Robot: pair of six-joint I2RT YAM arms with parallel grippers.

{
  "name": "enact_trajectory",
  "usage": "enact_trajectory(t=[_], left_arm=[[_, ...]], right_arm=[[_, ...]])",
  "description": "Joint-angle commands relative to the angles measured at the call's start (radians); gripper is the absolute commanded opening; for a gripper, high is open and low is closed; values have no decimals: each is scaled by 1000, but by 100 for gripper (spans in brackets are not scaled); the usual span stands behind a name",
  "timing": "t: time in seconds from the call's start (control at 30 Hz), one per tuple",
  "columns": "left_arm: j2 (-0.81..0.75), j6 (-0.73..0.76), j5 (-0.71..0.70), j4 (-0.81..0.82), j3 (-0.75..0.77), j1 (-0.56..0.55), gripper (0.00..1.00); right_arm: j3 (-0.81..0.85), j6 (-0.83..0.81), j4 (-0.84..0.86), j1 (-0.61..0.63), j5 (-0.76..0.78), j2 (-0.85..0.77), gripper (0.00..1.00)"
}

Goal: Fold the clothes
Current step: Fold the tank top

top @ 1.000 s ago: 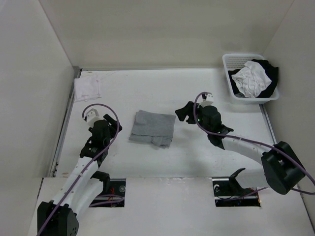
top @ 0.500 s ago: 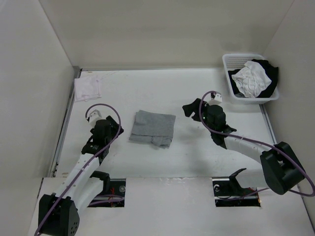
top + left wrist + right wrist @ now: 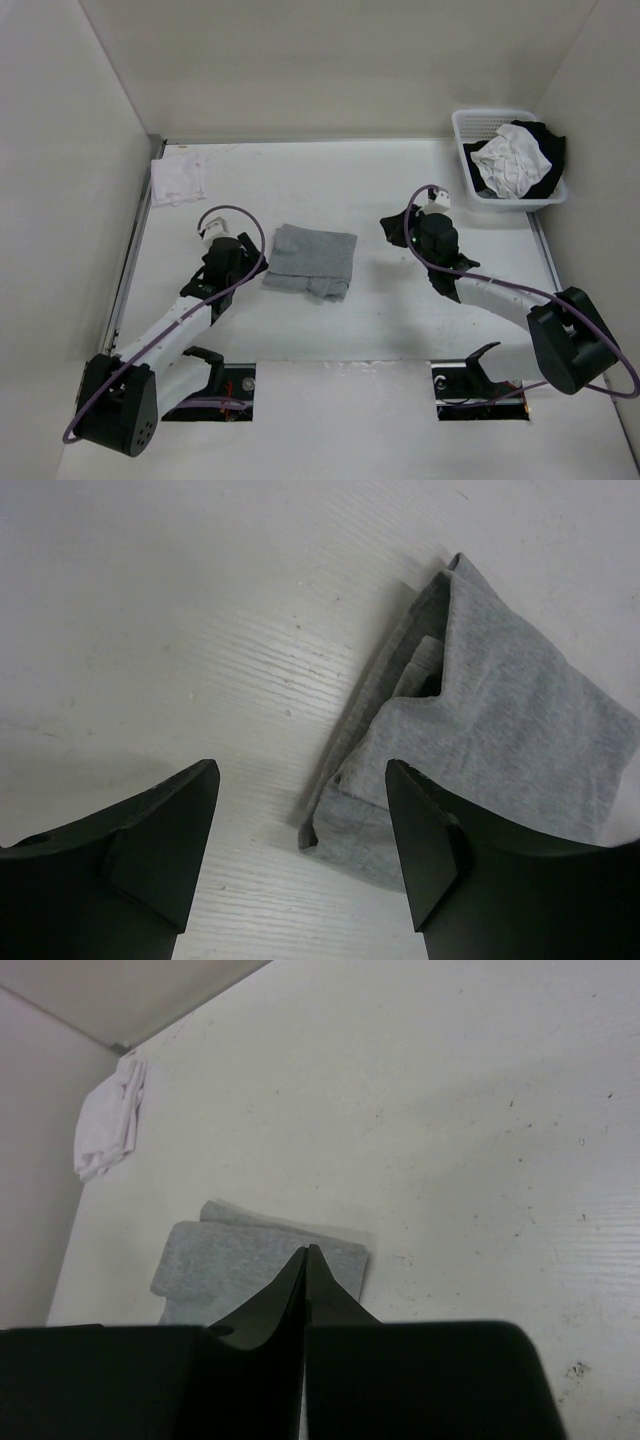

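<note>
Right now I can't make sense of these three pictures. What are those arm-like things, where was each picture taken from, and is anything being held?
These are two robot arms bolted to the near edge of a white table, each ending in a two-finger gripper. The wide picture comes from a fixed camera above and behind them. The other two come from cameras on the wrists, so the dark shapes at the bottom are each arm's own fingers. A folded grey garment lies mid-table. The left gripper is open at the garment's edge, gripping nothing. The right gripper is shut and empty, off to the garment's right. A small white cloth lies in the far left corner; a basket at far right holds white and black clothes.
</note>
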Motion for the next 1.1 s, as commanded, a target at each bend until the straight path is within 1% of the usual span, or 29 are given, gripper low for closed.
enact_trajectory(t=[0.0, 0.07, 0.17, 0.23, 0.33, 0.37, 0.47, 0.57, 0.63, 0.7, 0.83, 0.97, 1.07], left_arm=[[43, 37, 28, 112, 48, -27, 67], [77, 47, 46, 148, 48, -38, 67], [123, 50, 65, 181, 53, -44, 68], [152, 50, 66, 204, 54, -46, 68], [193, 54, 66, 229, 60, -49, 68], [204, 56, 66, 234, 63, -49, 68], [206, 59, 66, 246, 60, -55, 68], [190, 65, 57, 244, 56, -67, 68], [144, 54, 44, 237, 40, -70, 68], [74, 53, 24, 188, 46, -73, 68], [-34, 51, -61, 88, 85, -80, 70], [-14, 59, -98, 74, 91, -87, 65], [15, 54, -104, 74, 92, -86, 68]], right_arm=[[10, 2, 49, 3, -18, -5, 1], [13, -1, 49, 4, -24, 4, 2], [19, 2, 53, 4, -36, 19, 9], [21, 2, 61, 4, -44, 27, 17], [21, 2, 67, 4, -46, 34, 39], [21, 2, 70, 4, -46, 34, 44], [21, 2, 72, 4, -46, 34, 52], [21, -1, 72, 4, -46, 37, 54], [24, -2, 70, 4, -46, 42, 55], [29, -4, 65, 4, -46, 48, 56], [35, -5, 62, 4, -50, 65, 60], [27, -4, 70, 4, -52, 54, 63], [25, -5, 70, 4, -50, 50, 64]])
